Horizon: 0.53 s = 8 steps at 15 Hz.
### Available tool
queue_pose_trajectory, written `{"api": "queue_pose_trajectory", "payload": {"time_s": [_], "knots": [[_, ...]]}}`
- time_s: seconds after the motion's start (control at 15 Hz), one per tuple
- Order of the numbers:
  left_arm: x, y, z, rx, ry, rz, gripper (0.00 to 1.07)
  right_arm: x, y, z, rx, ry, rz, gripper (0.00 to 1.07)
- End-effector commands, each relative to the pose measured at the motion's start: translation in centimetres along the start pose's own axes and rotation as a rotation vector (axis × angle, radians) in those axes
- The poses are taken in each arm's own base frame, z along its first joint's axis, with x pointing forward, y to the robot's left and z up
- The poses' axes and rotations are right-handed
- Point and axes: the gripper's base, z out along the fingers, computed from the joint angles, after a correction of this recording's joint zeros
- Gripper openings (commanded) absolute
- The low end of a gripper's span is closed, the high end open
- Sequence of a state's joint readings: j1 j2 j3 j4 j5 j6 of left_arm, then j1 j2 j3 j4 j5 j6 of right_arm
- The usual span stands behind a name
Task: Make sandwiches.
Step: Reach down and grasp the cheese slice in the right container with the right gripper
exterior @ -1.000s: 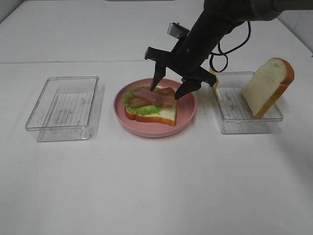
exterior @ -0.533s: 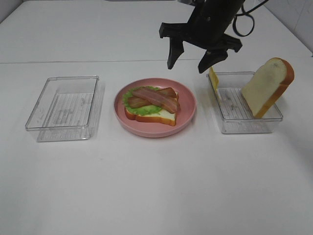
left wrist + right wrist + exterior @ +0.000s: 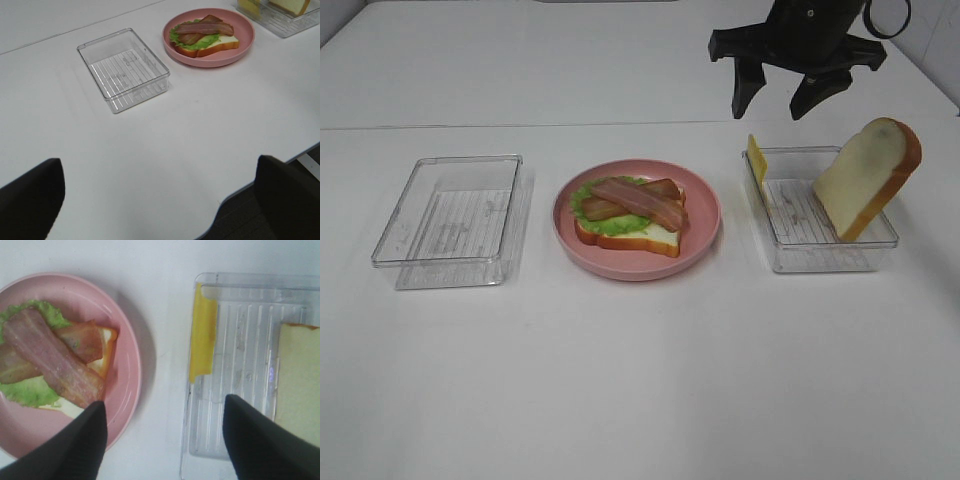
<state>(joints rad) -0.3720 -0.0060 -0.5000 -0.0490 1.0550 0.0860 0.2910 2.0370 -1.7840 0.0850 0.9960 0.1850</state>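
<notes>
Plain white table [image 3: 640,380] all over, matte, with a thin seam [image 3: 520,126] drawn across the far part. The table's near edge is only caught in the left wrist view, with a bit of dark floor [image 3: 237,225] below it.

The half-built sandwich [image 3: 630,215] is parked on a pink plate [image 3: 708,225] mid-table. A bread slice [image 3: 655,238] is laid at the bottom, with lettuce [image 3: 582,200] on it and two bacon strips [image 3: 640,198] crossed on top. A clear tray [image 3: 390,235] is set at 9 o'clock from the plate, and another tray [image 3: 820,258] at 3 o'clock. In that one, a second bread slice [image 3: 865,175] is leaned up tilted, and a cheese square [image 3: 757,160] is stood on edge against the wall nearest the plate.

The right gripper [image 3: 769,110] is held up in the air at roughly 1 o'clock from the plate, jaws spread, nothing between them. Its wrist view is pointed straight down, so the strip of table between plate and tray is framed by the fingers.

The left gripper [image 3: 157,165] is missed by the high camera. It's seen only in its own view, jaws wide apart with nothing gripped, well apart from the trays.
</notes>
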Motion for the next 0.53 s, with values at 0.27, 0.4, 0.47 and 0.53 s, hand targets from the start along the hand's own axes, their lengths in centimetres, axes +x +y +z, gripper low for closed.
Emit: {"api": "queue_pose_trajectory", "payload": {"time_s": [0.27, 0.4, 0.47, 0.53], "knots": [[0.0, 0.0, -0.1, 0.000, -0.016, -0.005, 0.97, -1.1, -1.0, 2.5, -0.023, -0.043, -0.039, 0.58], [0.0, 0.0, -0.1, 0.000, -0.016, -0.005, 0.97, -1.6, -1.5, 4.2, -0.015, -0.022, -0.030, 0.58], [0.0, 0.0, -0.1, 0.000, -0.016, -0.005, 0.97, -2.0, -1.6, 5.2, -0.003, -0.019, -0.036, 0.58], [0.0, 0.0, -0.1, 0.000, -0.016, -0.005, 0.97, -2.4, -1.6, 5.6, 0.000, -0.025, -0.040, 0.58]]}}
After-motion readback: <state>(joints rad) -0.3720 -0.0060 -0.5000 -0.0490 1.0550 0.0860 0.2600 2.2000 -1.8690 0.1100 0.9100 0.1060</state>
